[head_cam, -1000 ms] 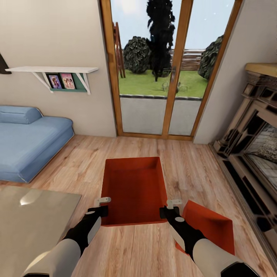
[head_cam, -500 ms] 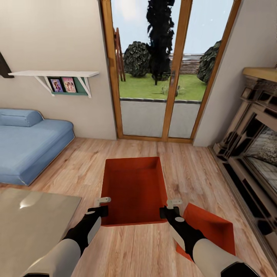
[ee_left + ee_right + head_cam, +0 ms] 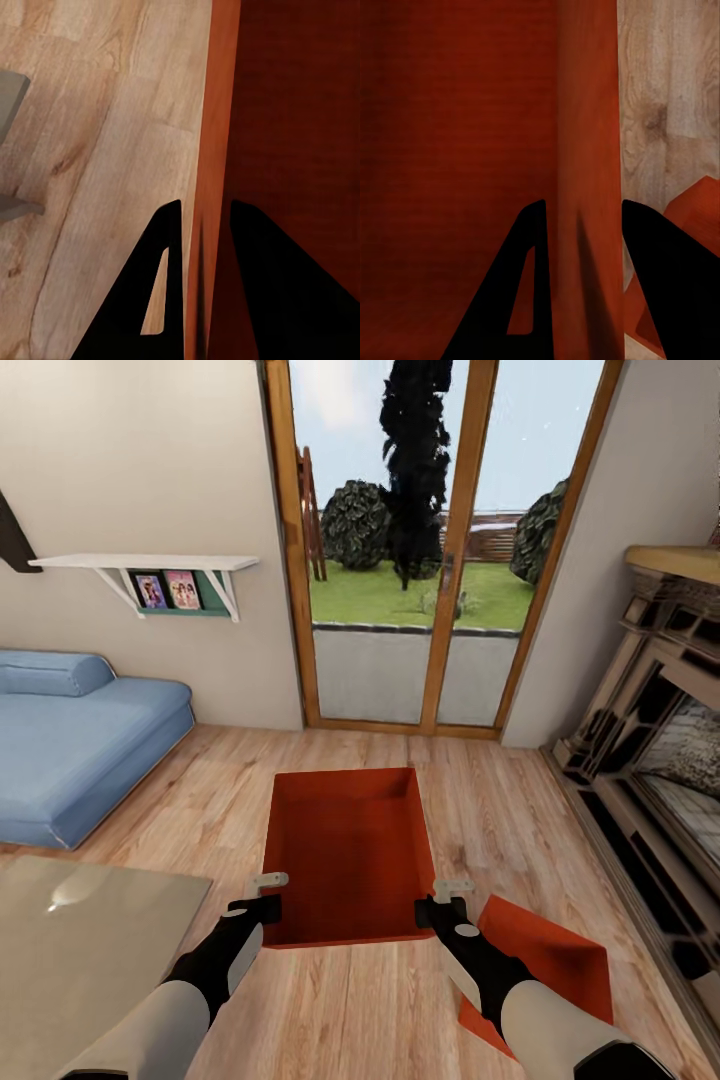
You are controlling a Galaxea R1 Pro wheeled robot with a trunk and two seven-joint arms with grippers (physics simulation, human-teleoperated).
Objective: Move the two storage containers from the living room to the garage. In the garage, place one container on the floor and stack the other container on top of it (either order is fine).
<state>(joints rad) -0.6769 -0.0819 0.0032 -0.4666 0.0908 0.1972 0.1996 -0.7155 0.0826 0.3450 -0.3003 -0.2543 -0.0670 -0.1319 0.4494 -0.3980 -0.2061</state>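
I hold one orange-red storage container [image 3: 348, 850] above the living room's wood-plank floor, open side up. My left gripper [image 3: 266, 895] is shut on its left wall [image 3: 212, 187], one finger on each side of the wall. On the opposite wall [image 3: 589, 187] my right gripper [image 3: 450, 900] is shut the same way. The second storage container [image 3: 545, 965] lies on the planks at the lower right, partly hidden behind my right arm; a corner of that container [image 3: 690, 217] appears in the right wrist view.
Wood-framed glass doors [image 3: 420, 560] stand ahead. A blue sofa [image 3: 70, 745] is at the left under a white shelf [image 3: 150, 565]. The fireplace [image 3: 660, 740] lines the right side. A glass-topped table [image 3: 80, 950] sits at the lower left.
The view has tilted up slightly, so the room sits lower in the picture. The held container and both grippers keep their places relative to each other.
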